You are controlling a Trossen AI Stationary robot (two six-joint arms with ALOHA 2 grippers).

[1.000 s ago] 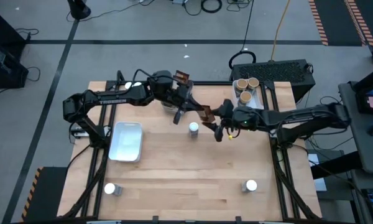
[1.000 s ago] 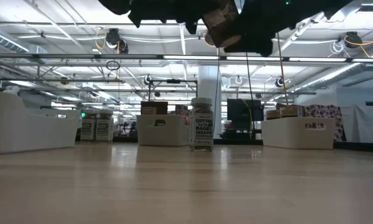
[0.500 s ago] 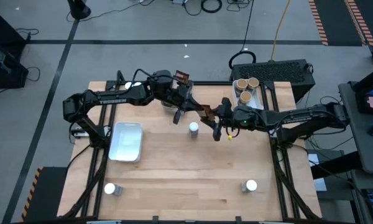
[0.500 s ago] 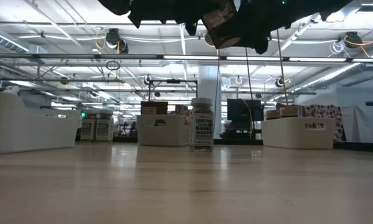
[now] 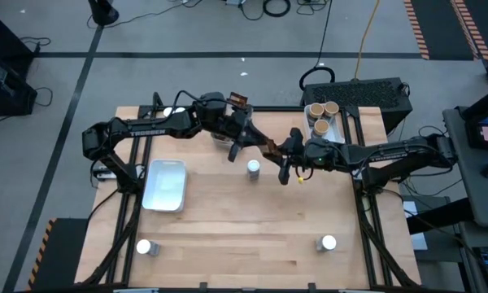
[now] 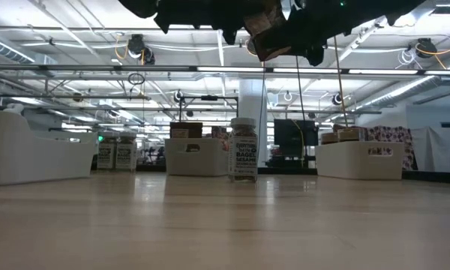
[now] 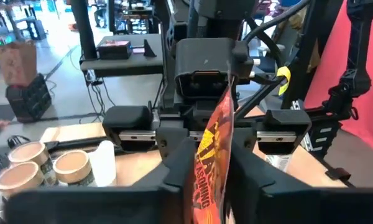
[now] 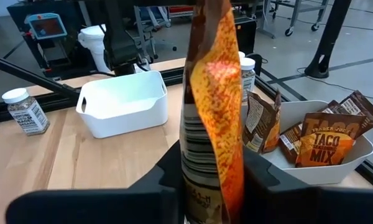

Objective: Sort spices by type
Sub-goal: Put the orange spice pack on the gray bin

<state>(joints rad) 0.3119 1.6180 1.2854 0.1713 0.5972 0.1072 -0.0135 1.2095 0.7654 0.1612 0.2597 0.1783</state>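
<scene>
A dark-brown and orange spice packet [image 5: 268, 148] hangs high over the table's middle, between my two grippers. My left gripper [image 5: 246, 140] reaches in from the left and my right gripper [image 5: 283, 159] from the right; the right is shut on the packet and the left is opening. In the low view the packet [image 6: 266, 26] shows at the top edge under the dark arms. A white-capped jar [image 5: 253, 168] stands on its base on the table just below the packet, clear of both grippers. My left gripper is opening its two fingers around one end of the packet [image 7: 206, 177], coming nearly level from the table's left. The packet stands on edge, clear of the table. My right gripper pinches the other end [image 8: 208, 180] between its two fingers, nearly level from the table's right.
A white tray [image 5: 165, 185] sits at the left. A far-right tray [image 5: 324, 130] holds tan-topped tubs [image 5: 321, 114]. A far tray [image 8: 354, 152] holds more packets [image 8: 314, 140]. White-capped jars stand at the near left [image 5: 146, 247] and near right [image 5: 328, 242].
My right gripper has shut its fingers on the packet's free end while my left gripper has kept its place. The packet has stayed lifted between the two.
</scene>
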